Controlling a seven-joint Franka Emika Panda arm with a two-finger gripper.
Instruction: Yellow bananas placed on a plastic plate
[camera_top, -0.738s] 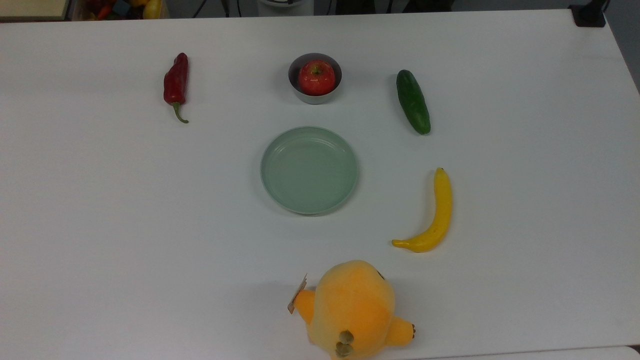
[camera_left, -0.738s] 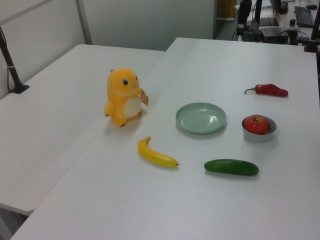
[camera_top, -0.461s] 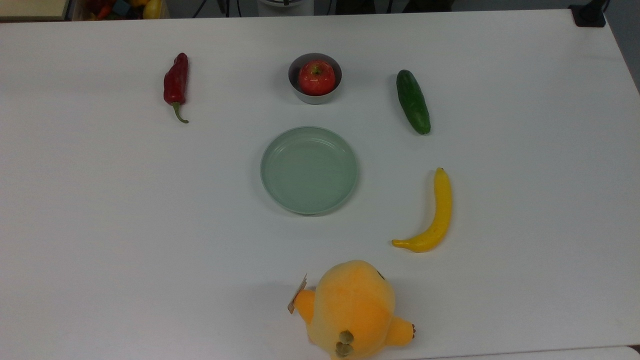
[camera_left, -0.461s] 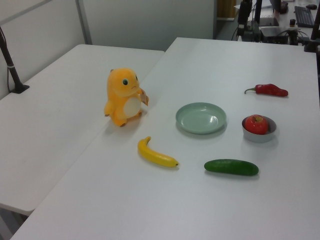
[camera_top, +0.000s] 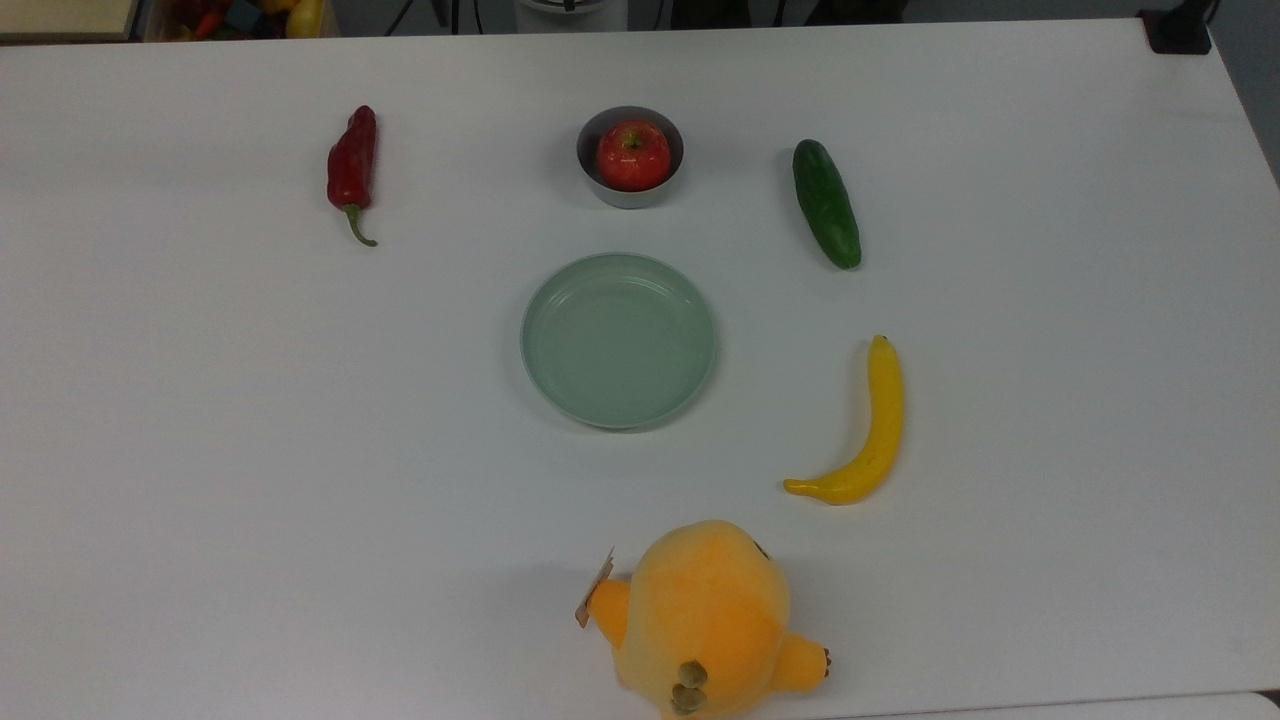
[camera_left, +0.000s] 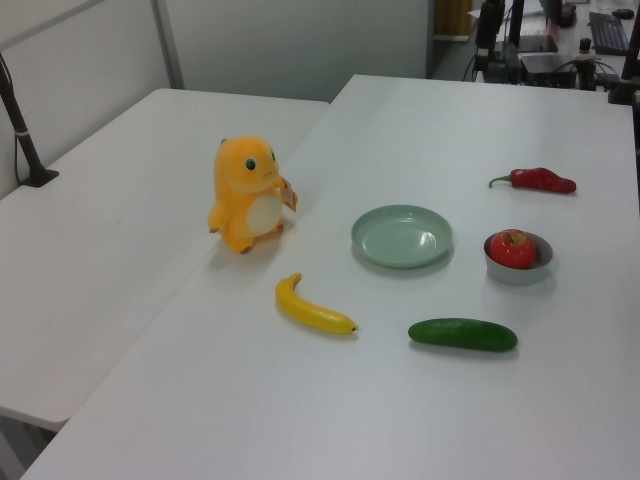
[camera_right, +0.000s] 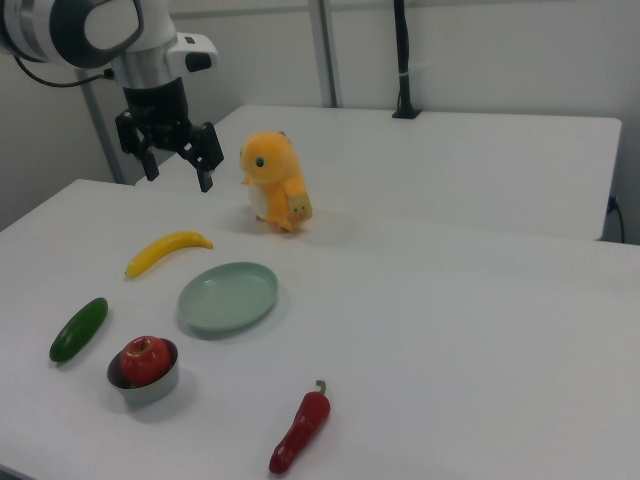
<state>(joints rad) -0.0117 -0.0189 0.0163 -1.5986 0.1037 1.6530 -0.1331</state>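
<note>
One long curved yellow banana (camera_top: 866, 432) lies flat on the white table, to the right of the plate in the top view. It is also in the left view (camera_left: 310, 308) and the right view (camera_right: 166, 251). The pale mint-green plate (camera_top: 619, 340) (camera_left: 402, 236) (camera_right: 229, 296) sits at the table's middle with nothing on it. In the right view my gripper (camera_right: 178, 178) hangs open in the air at the upper left, well above the table and apart from the banana, with nothing between its fingers.
An orange-yellow plush toy (camera_top: 703, 620) stands near the top view's bottom edge. A dark green cucumber (camera_top: 826, 203), a small grey bowl (camera_top: 598, 186) holding a red apple (camera_top: 633, 155), and a red chili pepper (camera_top: 352, 168) lie along the far side.
</note>
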